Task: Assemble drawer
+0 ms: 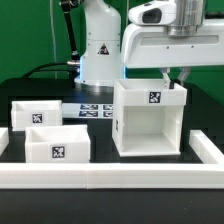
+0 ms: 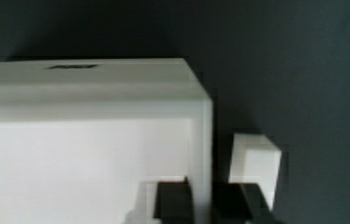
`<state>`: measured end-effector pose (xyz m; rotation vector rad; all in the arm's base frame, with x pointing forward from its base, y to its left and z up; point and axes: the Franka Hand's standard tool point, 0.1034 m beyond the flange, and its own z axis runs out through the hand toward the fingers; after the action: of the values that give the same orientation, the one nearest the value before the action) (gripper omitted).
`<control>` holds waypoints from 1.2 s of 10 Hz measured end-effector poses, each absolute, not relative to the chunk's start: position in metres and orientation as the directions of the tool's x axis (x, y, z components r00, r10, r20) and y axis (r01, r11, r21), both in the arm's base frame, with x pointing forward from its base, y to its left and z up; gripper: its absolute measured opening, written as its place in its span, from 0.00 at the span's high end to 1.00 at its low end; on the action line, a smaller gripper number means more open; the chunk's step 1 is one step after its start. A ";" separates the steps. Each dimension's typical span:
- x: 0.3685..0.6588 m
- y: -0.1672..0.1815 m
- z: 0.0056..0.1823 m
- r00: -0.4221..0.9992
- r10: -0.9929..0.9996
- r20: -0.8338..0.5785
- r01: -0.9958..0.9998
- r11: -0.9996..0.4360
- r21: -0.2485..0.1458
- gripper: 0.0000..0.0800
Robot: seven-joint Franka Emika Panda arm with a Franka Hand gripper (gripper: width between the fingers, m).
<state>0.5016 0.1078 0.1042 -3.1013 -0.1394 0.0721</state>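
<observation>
The drawer casing point(image 1: 150, 122), a tall white box with tags on its front and side, stands at the exterior view's right of centre. My gripper point(image 1: 178, 80) comes down from above onto the casing's far right wall. In the wrist view the casing point(image 2: 83, 130) fills the lower left of the picture. My gripper point(image 2: 213, 205) has its dark fingers point(image 2: 177, 203) closed with a thin white strip of wall between them. Two open-top trays lie at the exterior view's left: one nearer point(image 1: 57, 143), one behind it point(image 1: 35, 113).
The long low white border rail point(image 1: 110, 178) runs along the front and up both sides. The marker board point(image 1: 95, 110) lies flat behind the trays. The robot's base point(image 1: 100, 45) stands at the back centre, with cables to its left.
</observation>
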 end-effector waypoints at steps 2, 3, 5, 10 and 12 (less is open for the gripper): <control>0.524 0.105 0.105 0.995 0.100 -0.006 0.100 -0.994 -0.044 0.95; 0.531 0.106 0.104 0.995 0.099 0.007 0.099 -0.994 -0.046 0.95; 0.542 0.107 0.105 0.994 0.092 0.056 0.095 -0.994 -0.051 0.95; 0.542 0.111 0.106 0.991 -0.129 0.042 -0.126 -0.989 -0.073 0.95; 0.551 0.110 0.105 0.944 -0.330 0.024 -0.327 -0.940 -0.095 0.95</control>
<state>0.5511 0.1104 0.1053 -3.0082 0.5092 -0.0598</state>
